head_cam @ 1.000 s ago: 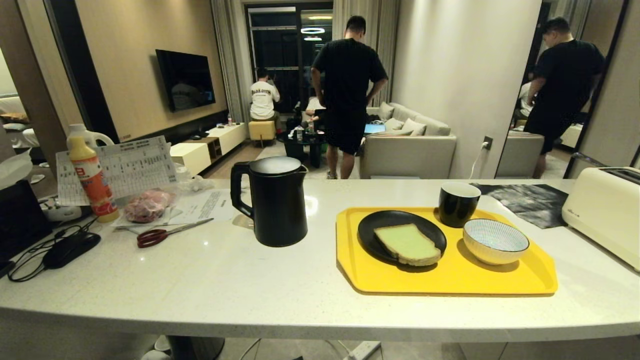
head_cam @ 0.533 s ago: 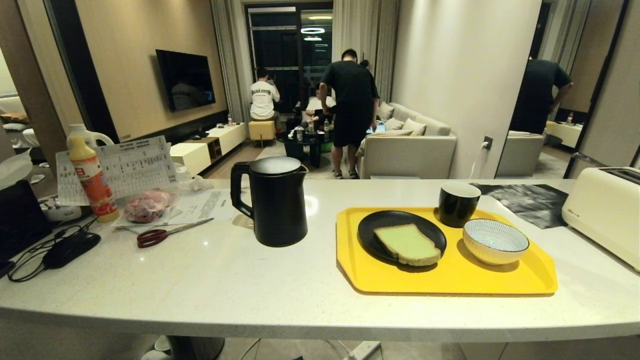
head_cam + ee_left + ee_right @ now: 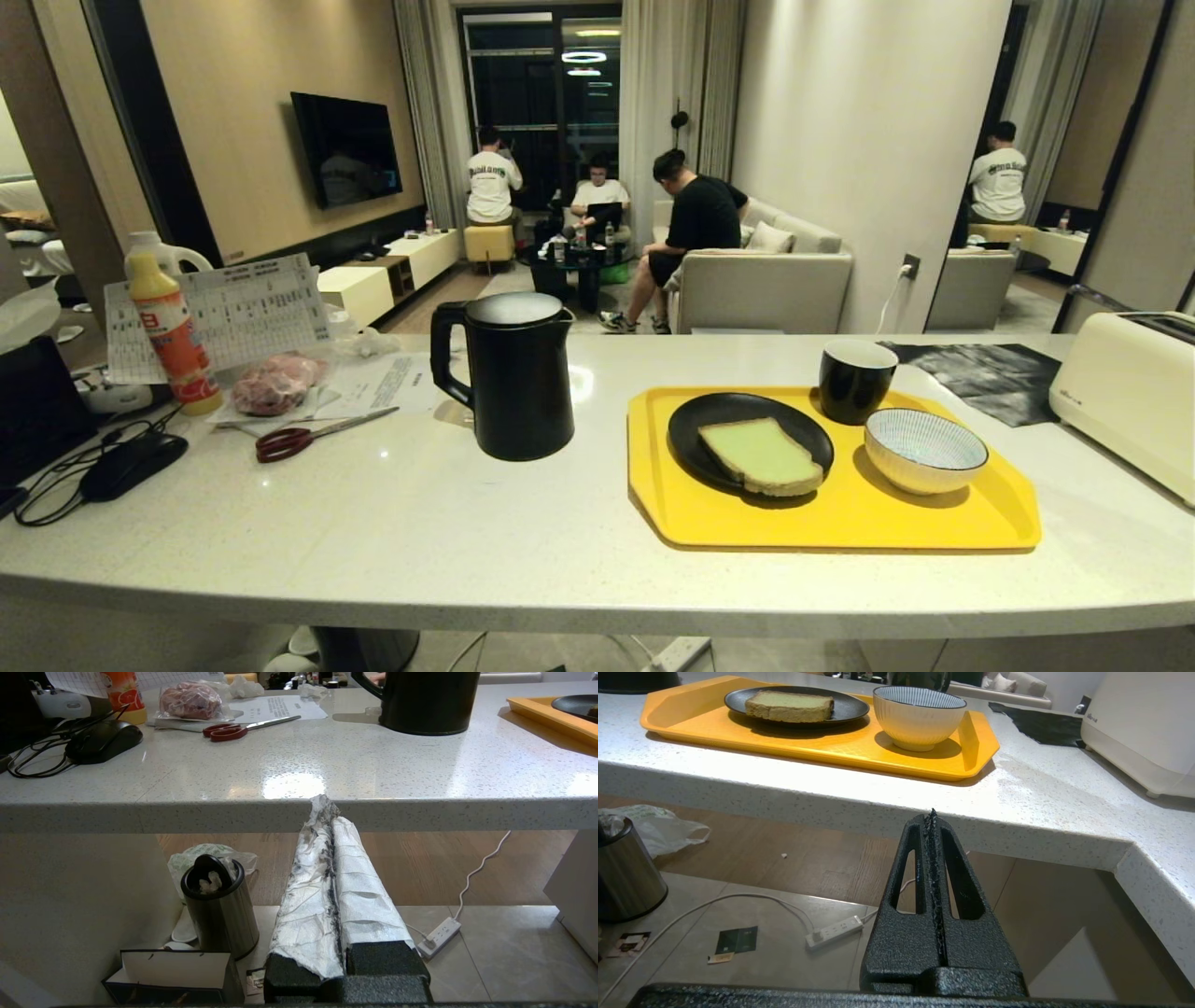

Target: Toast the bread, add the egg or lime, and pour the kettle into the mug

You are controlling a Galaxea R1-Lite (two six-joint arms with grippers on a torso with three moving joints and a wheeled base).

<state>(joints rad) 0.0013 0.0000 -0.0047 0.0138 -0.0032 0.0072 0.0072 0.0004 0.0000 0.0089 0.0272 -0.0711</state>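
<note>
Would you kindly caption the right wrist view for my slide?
Shut right gripper below the counter edge, facing bread and bowl on the tray.

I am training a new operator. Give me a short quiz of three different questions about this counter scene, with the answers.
1. True or false: the bread lies on the black plate.
2. Which stands nearer the toaster: A) the kettle, B) the striped bowl?
3. Fill in: the mug stands on the yellow ____.

Key: 1 true. 2 B. 3 tray. Both the left pincer and the right pincer are shut below the counter edge, holding nothing.
</note>
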